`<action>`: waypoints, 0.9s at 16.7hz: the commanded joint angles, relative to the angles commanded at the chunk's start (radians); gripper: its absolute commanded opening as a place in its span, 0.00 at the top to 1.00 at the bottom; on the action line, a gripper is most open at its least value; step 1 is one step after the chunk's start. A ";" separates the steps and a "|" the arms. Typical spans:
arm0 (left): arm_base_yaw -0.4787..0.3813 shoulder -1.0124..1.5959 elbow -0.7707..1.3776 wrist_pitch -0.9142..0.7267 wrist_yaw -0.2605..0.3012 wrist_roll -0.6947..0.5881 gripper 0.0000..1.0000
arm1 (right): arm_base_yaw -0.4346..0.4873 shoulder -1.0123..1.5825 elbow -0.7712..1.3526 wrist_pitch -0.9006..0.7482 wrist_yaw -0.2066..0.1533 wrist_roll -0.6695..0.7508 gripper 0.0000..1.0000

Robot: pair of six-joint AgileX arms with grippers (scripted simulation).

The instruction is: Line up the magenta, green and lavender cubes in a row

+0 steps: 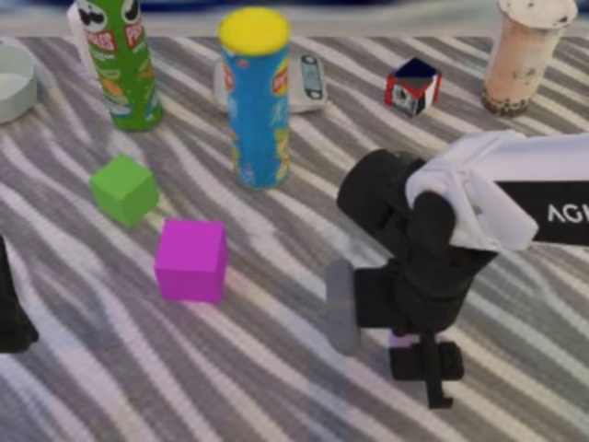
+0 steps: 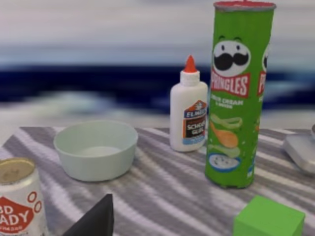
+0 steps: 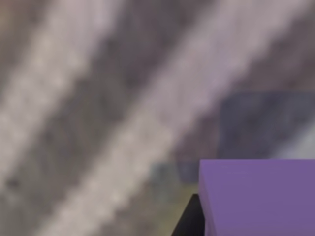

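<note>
The magenta cube (image 1: 190, 261) sits on the striped cloth (image 1: 276, 368), the landmark here. The green cube (image 1: 124, 190) lies just up-left of it, apart. The lavender cube (image 3: 258, 196), well right of it, is under the right gripper (image 1: 409, 343); whether the jaws grip it, I cannot tell. By my judgement, 0 of 3 are aligned. The left gripper (image 1: 11, 318) idles far left.

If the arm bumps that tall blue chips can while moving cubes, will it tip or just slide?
The blue chips can stands upright, tall on a narrow base, so a high knock would probably tip it. Being round, it would likely roll once down. A low push might slide it across the striped cloth instead.
</note>
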 joint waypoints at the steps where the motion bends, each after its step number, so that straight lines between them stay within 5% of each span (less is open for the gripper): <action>1: 0.000 0.000 0.000 0.000 0.000 0.000 0.00 | 0.000 0.000 0.000 0.000 0.000 0.000 0.40; 6: 0.000 0.000 0.000 0.000 0.000 0.000 0.00 | 0.000 0.000 0.000 0.000 0.000 0.000 0.02; 15: 0.000 0.000 0.000 0.000 0.000 0.000 0.00 | -0.001 -0.001 0.000 0.000 0.000 0.000 0.00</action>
